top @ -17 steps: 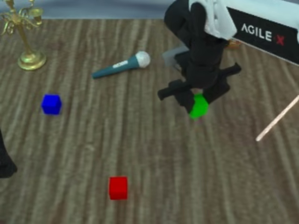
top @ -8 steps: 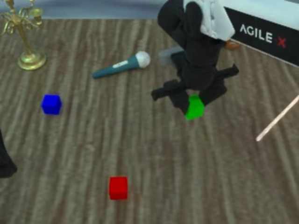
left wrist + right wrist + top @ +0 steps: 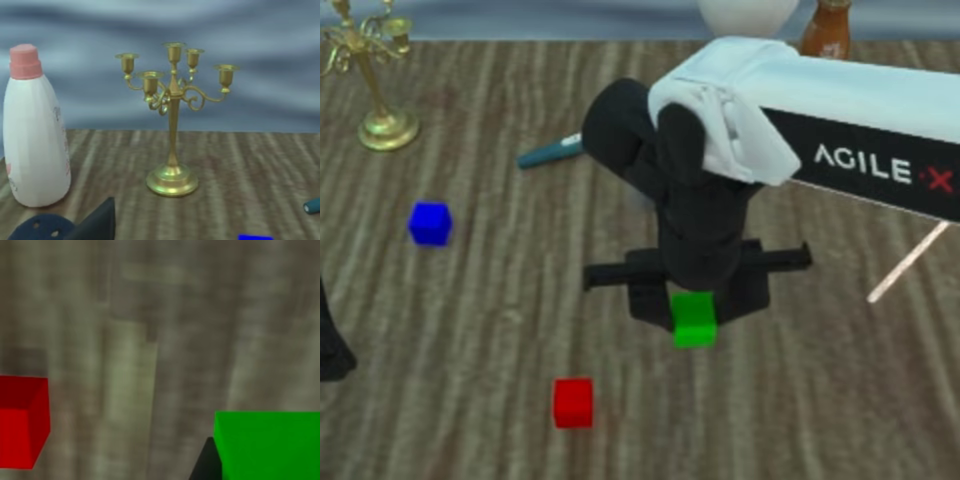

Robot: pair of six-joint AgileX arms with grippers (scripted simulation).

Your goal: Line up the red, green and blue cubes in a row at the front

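My right gripper (image 3: 695, 318) is shut on the green cube (image 3: 695, 318) and holds it above the middle of the table, toward the front. In the right wrist view the green cube (image 3: 267, 445) fills one corner with a dark fingertip (image 3: 207, 465) against its side. The red cube (image 3: 573, 402) lies near the front edge, to the left of the held cube, and shows as the red cube (image 3: 22, 422) in the right wrist view. The blue cube (image 3: 430, 223) sits at the left; a sliver of the blue cube (image 3: 255, 237) shows in the left wrist view. My left arm (image 3: 332, 350) is parked at the left edge.
A gold candelabra (image 3: 375, 75) stands at the back left. A teal microphone (image 3: 550, 153) lies partly under my right arm. A white bottle (image 3: 35, 130) appears in the left wrist view. A brown bottle (image 3: 825, 28) and a pale stick (image 3: 910, 260) are at the right.
My right arm has carried the green cube toward the front and slightly left, closer to the red cube. The arm now covers most of the microphone. The red and blue cubes have not moved.
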